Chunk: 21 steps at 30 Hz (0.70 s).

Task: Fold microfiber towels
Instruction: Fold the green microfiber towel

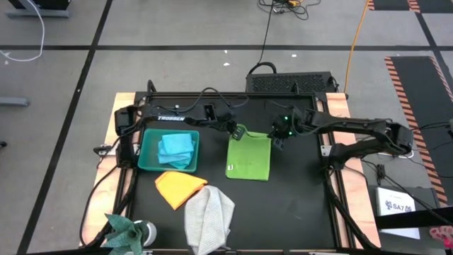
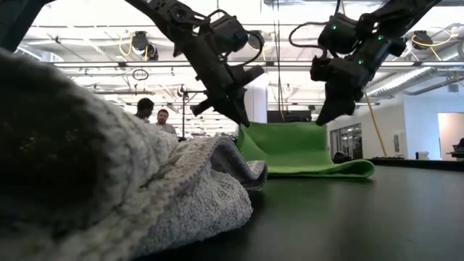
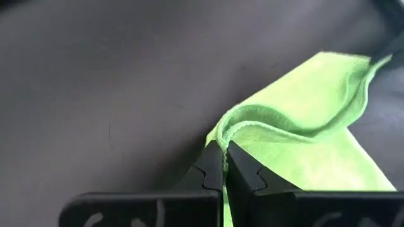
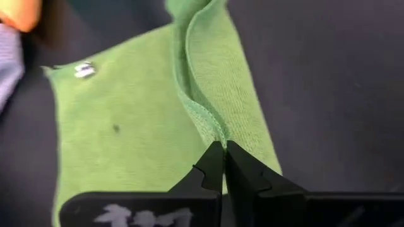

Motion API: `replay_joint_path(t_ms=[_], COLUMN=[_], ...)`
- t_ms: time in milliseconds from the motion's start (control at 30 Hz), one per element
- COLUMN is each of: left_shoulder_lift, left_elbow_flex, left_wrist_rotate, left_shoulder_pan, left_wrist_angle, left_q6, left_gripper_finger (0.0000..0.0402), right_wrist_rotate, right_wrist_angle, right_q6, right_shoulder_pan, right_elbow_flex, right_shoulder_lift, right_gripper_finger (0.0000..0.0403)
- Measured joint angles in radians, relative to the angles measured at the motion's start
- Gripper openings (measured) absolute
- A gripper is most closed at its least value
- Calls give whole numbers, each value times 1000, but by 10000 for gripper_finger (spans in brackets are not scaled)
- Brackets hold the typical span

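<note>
High view: the black table (image 1: pixel 297 205) was seen carrying everything, with the lime green towel (image 1: pixel 249 157) spread near the middle of its far edge. The two far corners of this towel were held raised, one by the left gripper (image 1: pixel 238 132) and one by the right gripper (image 1: pixel 279 136), presumably so that the far edge could be carried over toward the near edge for a fold. In both wrist views the fingers were shown pressed together on the hem, with cloth pinched between them. In the low view the towel's far edge was lifted into a shallow sling while its near edge lay on the table.

The light grey towel (image 1: pixel 209 217) was left crumpled at the near edge, with the orange-yellow towel (image 1: pixel 180 188) just beside it, neither judged folded yet. The teal bin (image 1: pixel 148 147) stood toward the left edge, and a light blue towel (image 1: pixel 175 149) was lying inside it, apparently as finished work. A teal towel (image 1: pixel 126 228) lay bunched at the near left corner.
</note>
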<state>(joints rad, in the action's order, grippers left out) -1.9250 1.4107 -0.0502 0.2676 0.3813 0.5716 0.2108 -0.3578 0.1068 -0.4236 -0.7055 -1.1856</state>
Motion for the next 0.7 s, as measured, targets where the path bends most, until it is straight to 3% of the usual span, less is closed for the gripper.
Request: replay_joint_path(t_ms=[233,700], left_shoulder_lift=[51,80], left_elbow_flex=[0,0], left_wrist_rotate=[-3,-41], left_shoulder_pan=[-32,-122], left_wrist_angle=[135,185], left_q6=[-24,-50], left_gripper_finger=[0,0], right_wrist_rotate=[2,57], right_wrist_angle=[-26,-47], right_q6=[55,177], right_shoulder_pan=[78,213], right_elbow_flex=[0,0], right_shoulder_lift=[28,32], right_gripper_finger=[0,0])
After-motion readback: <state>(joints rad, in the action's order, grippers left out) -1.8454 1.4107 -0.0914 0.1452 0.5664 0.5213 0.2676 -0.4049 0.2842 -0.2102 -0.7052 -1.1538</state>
